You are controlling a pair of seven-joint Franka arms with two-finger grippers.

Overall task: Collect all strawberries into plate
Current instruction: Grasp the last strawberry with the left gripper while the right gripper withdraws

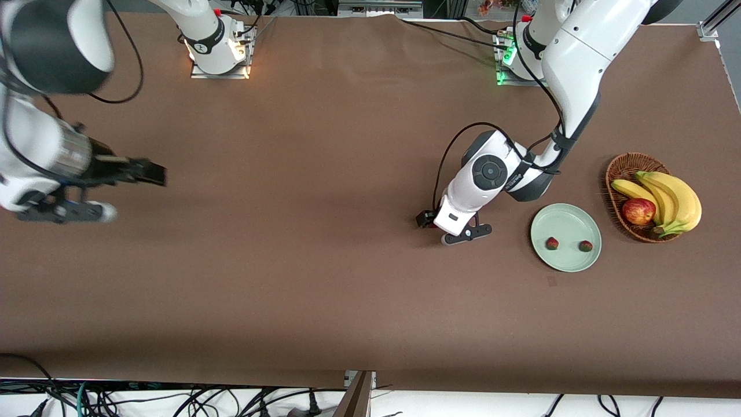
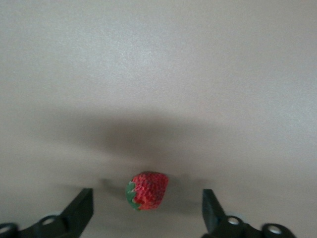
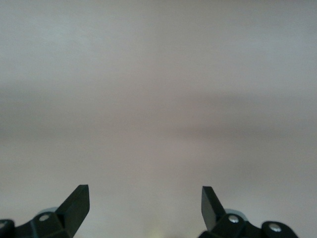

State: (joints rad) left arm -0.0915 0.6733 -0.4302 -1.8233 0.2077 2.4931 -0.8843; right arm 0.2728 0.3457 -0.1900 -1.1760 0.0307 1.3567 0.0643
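Brown cloth-covered table (image 1: 324, 278); black cables (image 1: 173, 399) along its near edge.

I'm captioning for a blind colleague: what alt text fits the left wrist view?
A small red strawberry with a green leafy top lies on the bare brown table, between the open fingers of the left gripper, not yet touched.

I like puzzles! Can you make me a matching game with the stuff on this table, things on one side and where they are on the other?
Things:
1. apple
2. two strawberries
3. last strawberry
4. right claw

Places:
A. on the plate
B. in the basket with the bananas
C. on the table, between the open fingers of the left claw
D. open, waiting over bare table

Pairs: 1-B, 2-A, 3-C, 4-D
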